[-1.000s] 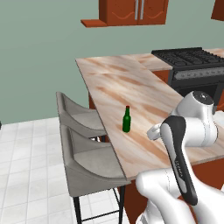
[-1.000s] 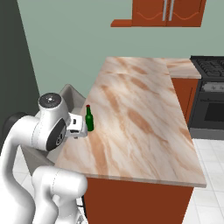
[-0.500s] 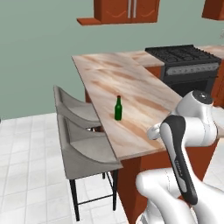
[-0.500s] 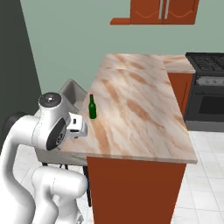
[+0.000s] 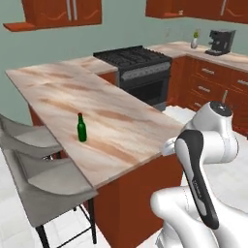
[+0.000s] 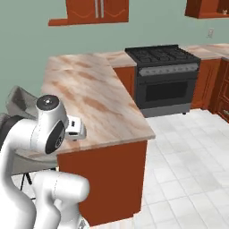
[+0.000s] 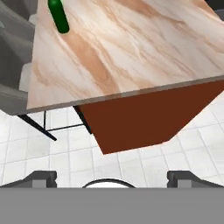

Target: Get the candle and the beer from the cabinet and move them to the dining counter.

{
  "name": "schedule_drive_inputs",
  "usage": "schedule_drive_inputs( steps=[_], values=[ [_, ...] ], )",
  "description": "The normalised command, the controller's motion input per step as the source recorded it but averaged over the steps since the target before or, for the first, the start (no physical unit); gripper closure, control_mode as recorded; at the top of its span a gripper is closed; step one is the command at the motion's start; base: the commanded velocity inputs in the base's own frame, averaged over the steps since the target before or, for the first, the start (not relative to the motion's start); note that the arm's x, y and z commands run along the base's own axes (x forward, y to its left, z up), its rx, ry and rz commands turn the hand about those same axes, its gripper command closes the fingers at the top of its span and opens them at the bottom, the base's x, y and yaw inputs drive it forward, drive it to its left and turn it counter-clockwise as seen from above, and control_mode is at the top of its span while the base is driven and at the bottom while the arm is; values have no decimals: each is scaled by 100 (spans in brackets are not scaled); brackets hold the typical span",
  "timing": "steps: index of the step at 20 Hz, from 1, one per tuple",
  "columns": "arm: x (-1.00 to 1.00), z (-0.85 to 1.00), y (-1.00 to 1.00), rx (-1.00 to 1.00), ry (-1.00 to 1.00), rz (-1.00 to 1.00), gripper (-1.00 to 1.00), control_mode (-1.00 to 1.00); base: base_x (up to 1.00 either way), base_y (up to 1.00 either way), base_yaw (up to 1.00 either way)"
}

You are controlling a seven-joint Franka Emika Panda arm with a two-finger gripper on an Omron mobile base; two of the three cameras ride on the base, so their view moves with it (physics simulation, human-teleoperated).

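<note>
The beer [image 5: 82, 128] stands upright on the dining counter [image 5: 121, 116], near its stool side, and appears in the hand view as a dark-green bottle [image 7: 58, 16] at the top left. My gripper [image 7: 112, 177] is open and holds nothing. It hangs off the counter's near end [image 7: 131, 43] above the tiled floor, well short of the bottle. The reddish-brown wall cabinet [image 5: 63, 12] hangs on the far wall with its doors shut [image 6: 98, 11]. The candle is out of view.
Two grey bar stools [image 5: 43, 179] line the counter's left side. A black gas stove [image 5: 133, 58] stands at the far end [image 6: 161, 56]. Base cabinets with a coffee machine [image 5: 220, 41] and a small plant [image 5: 194, 39] run along the right. White tiled floor [image 6: 188, 170] lies to the right.
The whole picture has shifted: the base has driven round the counter's end, bringing the stove and the right-hand cabinets into view. The bottle has stayed put and the gripper has stayed open.
</note>
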Motion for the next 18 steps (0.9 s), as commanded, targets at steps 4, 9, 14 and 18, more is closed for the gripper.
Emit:
schedule_drive_inputs(
  steps=[4, 9, 14, 18],
  values=[
    [0, 0, 0, 0, 0, 0, -100, 100, 0, -20, -82],
    [0, 0, 0, 0, 0, 0, -100, 100, 5, -26, -72],
    [0, 0, 0, 0, 0, 0, -100, 100, 27, -25, -52],
    [0, 0, 0, 0, 0, 0, -100, 100, 76, -8, -17]
  ],
)
